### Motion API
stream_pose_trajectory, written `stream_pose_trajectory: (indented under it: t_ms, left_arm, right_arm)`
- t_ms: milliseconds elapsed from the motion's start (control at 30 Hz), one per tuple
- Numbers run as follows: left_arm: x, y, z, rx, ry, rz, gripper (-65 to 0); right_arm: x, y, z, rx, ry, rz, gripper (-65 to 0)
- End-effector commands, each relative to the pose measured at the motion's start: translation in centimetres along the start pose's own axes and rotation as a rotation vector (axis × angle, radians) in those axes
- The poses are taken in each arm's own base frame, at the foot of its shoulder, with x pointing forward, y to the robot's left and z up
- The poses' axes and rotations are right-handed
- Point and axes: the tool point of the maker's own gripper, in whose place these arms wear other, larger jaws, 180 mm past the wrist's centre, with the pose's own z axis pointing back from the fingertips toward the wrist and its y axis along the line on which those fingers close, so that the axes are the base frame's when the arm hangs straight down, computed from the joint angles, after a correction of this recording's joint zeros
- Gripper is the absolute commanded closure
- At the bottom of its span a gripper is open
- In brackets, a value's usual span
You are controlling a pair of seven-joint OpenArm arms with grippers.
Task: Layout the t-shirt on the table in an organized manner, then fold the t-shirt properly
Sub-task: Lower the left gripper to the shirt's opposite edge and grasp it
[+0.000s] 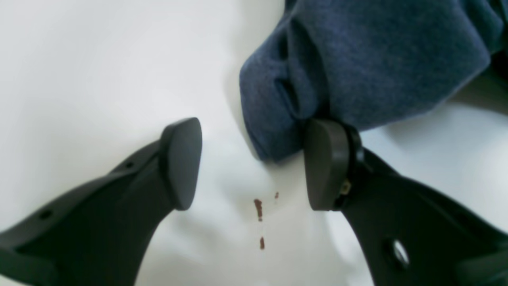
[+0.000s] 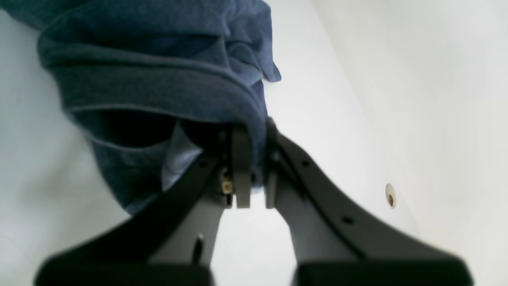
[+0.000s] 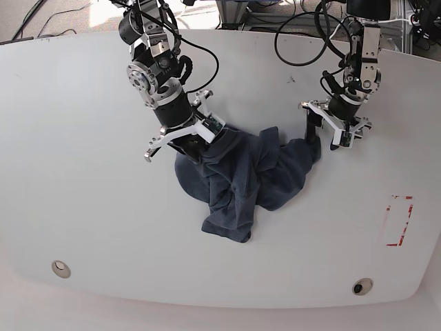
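Observation:
The dark navy t-shirt (image 3: 241,179) lies crumpled in a heap near the middle of the white table (image 3: 83,172). My right gripper (image 2: 254,178) is shut on a bunched fold of the t-shirt (image 2: 158,71); in the base view it (image 3: 200,134) holds the heap's upper left edge. My left gripper (image 1: 254,163) is open just over the tabletop. A rounded corner of the t-shirt (image 1: 357,59) reaches into the gap and rests against one of the fingers (image 1: 325,165). In the base view this gripper (image 3: 328,136) stands at the heap's right end.
A red rectangle outline (image 3: 398,221) is marked near the table's right edge. Two round grommet holes (image 3: 60,268) (image 3: 362,286) sit along the front; one hole (image 2: 390,195) shows in the right wrist view. Small red-brown marks (image 1: 258,209) dot the tabletop. Cables hang behind the table.

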Motion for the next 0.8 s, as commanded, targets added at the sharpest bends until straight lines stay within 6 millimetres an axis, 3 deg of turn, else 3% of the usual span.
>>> stream_pose_trajectory:
  t_ms: [0, 200, 567, 767]
  left_arm:
    - [1.0, -0.1, -0.3, -0.011, -0.018, -0.008, -37.9]
    - [1.0, -0.6, -0.5, -0.023, -0.016, -0.014, -36.5]
    - [0.3, -0.6, -1.4, -0.031, 0.013, -0.012, -1.8]
    - [0.1, -0.5, -1.4, -0.027, 0.018, -0.009, -0.1]
  right_arm:
    - [1.2, -1.1, 0.2, -0.036, -0.043, -0.005, -0.2]
    - [1.2, -1.0, 0.2, -0.035, -0.043, -0.005, -0.2]
    - [1.2, -1.0, 0.2, -0.034, -0.044, -0.007, -0.2]
    - [1.6, -1.0, 0.4, -0.023, -0.068, -0.054, -0.2]
